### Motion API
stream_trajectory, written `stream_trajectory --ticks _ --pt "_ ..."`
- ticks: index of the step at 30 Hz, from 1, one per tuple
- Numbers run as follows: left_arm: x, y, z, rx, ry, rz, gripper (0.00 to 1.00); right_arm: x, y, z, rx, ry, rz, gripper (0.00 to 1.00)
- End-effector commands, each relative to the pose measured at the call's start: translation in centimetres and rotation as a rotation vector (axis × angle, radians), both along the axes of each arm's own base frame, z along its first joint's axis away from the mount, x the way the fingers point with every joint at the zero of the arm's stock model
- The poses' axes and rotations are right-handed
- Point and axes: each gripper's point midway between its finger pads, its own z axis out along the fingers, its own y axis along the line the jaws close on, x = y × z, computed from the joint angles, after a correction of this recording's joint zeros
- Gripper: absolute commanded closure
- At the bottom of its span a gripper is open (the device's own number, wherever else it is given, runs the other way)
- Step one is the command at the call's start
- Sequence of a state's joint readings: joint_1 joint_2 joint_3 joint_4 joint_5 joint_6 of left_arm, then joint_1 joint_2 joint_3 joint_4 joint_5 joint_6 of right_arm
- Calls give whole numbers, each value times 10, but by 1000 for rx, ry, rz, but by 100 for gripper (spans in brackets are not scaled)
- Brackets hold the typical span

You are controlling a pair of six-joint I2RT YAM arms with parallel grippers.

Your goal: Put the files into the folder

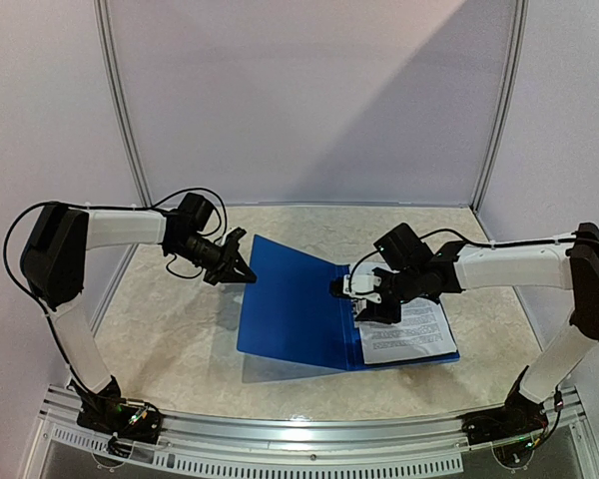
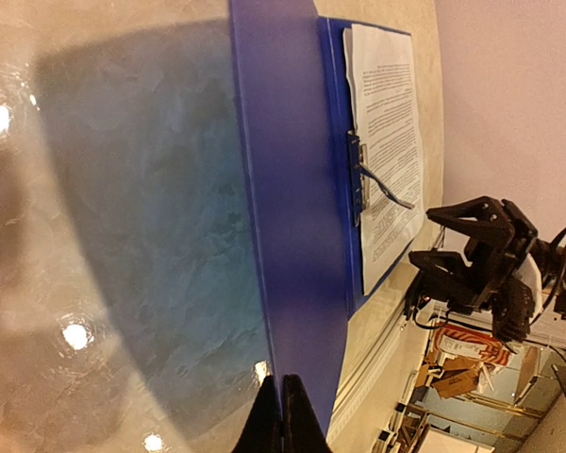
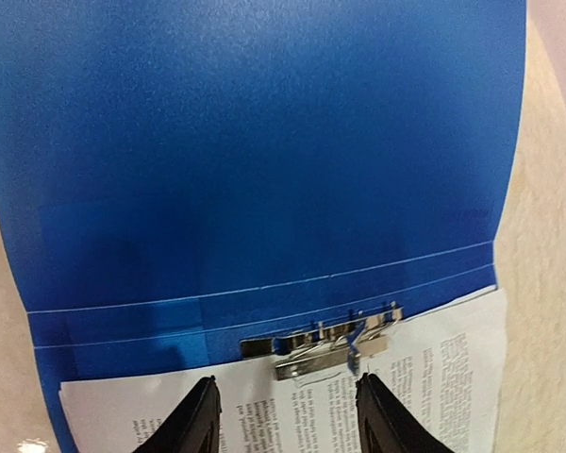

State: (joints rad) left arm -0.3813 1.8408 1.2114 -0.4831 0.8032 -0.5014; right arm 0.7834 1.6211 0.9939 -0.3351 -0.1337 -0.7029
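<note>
The dark-blue folder (image 1: 290, 309) lies open on the table, its cover lifted at the left. The white printed files (image 1: 409, 334) lie on its right half, under the metal spine clip (image 3: 330, 344). My left gripper (image 1: 242, 269) is shut on the far edge of the cover, which shows edge-on in the left wrist view (image 2: 292, 236). My right gripper (image 1: 364, 299) is open and hovers over the clip and the top of the files (image 3: 424, 377), one finger to each side (image 3: 203, 415). The files also show in the left wrist view (image 2: 387, 123).
The table is pale marble-patterned (image 1: 170, 329), with white walls and metal posts (image 1: 120, 100) around it. A metal rail (image 1: 299, 439) runs along the near edge between the arm bases.
</note>
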Motion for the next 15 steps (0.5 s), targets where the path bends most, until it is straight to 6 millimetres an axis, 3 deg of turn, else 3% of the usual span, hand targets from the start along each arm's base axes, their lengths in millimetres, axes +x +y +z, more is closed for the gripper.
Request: stream_trajectory --ticks 1,15 --pt "2 0 4 -2 -31 -5 100 17 5 15 -23 -172 108 51" --pt "1 0 4 -8 -22 1 100 33 5 -3 -87 -205 91 77"
